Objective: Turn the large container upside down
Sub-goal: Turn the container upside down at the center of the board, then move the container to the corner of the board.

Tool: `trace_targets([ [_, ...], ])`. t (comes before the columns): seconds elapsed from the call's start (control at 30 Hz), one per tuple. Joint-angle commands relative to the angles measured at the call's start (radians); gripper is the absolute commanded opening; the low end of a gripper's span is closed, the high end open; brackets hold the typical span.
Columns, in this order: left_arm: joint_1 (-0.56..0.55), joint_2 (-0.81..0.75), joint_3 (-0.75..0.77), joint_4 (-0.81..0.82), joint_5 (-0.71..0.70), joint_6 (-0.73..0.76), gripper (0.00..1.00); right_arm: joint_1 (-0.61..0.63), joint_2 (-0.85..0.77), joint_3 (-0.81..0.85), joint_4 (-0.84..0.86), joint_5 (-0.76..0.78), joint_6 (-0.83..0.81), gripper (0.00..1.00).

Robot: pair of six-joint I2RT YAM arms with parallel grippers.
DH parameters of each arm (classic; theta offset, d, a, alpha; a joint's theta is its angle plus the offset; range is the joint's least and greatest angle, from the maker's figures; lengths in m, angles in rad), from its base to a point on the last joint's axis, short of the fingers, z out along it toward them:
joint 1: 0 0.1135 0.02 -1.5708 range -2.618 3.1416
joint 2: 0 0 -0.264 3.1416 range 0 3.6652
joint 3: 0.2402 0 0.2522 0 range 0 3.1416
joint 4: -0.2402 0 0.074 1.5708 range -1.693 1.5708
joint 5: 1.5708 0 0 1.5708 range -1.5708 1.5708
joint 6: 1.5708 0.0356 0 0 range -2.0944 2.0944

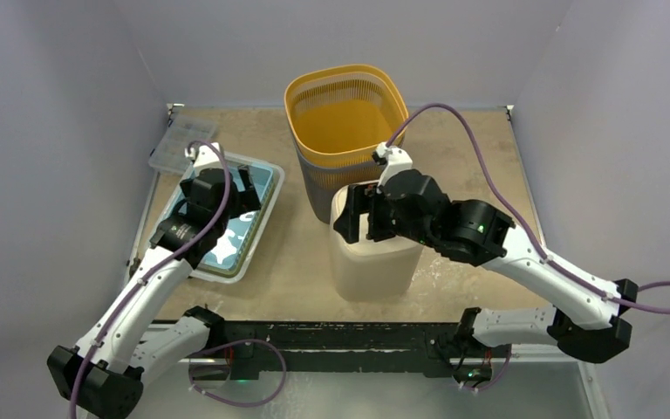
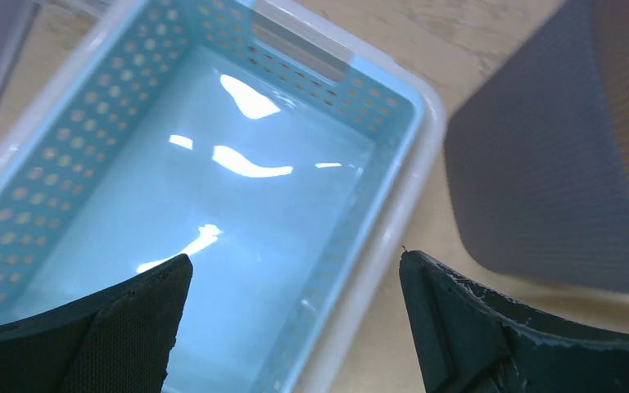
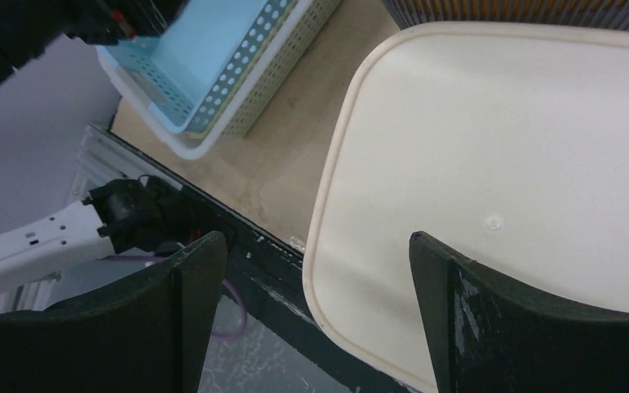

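A tall orange slatted basket with a grey outer wall (image 1: 345, 113) stands upright at the back middle, mouth up; its grey wall shows in the left wrist view (image 2: 557, 155). In front of it stands a cream container (image 1: 371, 266) with a flat closed face up (image 3: 500, 139). My right gripper (image 1: 359, 214) hovers over the cream container's near left corner, open and empty (image 3: 315, 239). My left gripper (image 1: 237, 188) is open and empty over the blue basket (image 2: 295, 258).
A light blue perforated basket (image 2: 90, 139) sits nested in a white tray (image 2: 426, 164) at the left (image 1: 262, 179). A clear flat box (image 1: 174, 144) lies at the back left. The black rail (image 1: 340, 332) runs along the table's near edge.
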Motion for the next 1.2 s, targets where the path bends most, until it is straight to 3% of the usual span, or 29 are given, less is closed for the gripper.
trace_targets([
  [0.0,0.107,-0.010,-0.041,0.082,0.032,0.095,0.96,0.103,0.037,0.093,-0.107,0.236,0.047,0.85],
  [0.13,0.112,-0.048,-0.121,0.174,-0.006,0.114,0.98,0.200,0.111,0.159,-0.205,0.394,0.095,0.89],
  [0.3,0.111,-0.081,-0.131,0.222,-0.042,0.105,0.98,0.242,0.199,0.207,-0.265,0.458,0.138,0.89],
  [0.53,0.112,-0.127,-0.148,0.240,-0.032,0.109,0.98,0.249,0.198,0.204,-0.227,0.487,0.119,0.90],
  [0.57,0.112,-0.130,-0.153,0.246,-0.023,0.107,0.98,0.249,0.206,0.206,-0.232,0.484,0.097,0.97],
  [0.63,0.112,-0.130,-0.155,0.252,-0.003,0.108,0.99,0.251,0.236,0.221,-0.293,0.509,0.114,0.98],
  [0.73,0.112,-0.122,-0.152,0.251,0.012,0.121,0.99,0.253,0.298,0.251,-0.412,0.566,0.169,0.97],
  [0.93,0.112,-0.140,-0.163,0.266,0.032,0.139,0.98,0.254,0.331,0.214,-0.426,0.599,0.180,0.94],
  [1.17,0.112,-0.222,-0.234,0.373,0.088,0.133,0.99,0.234,0.311,0.138,-0.433,0.678,0.212,0.99],
])
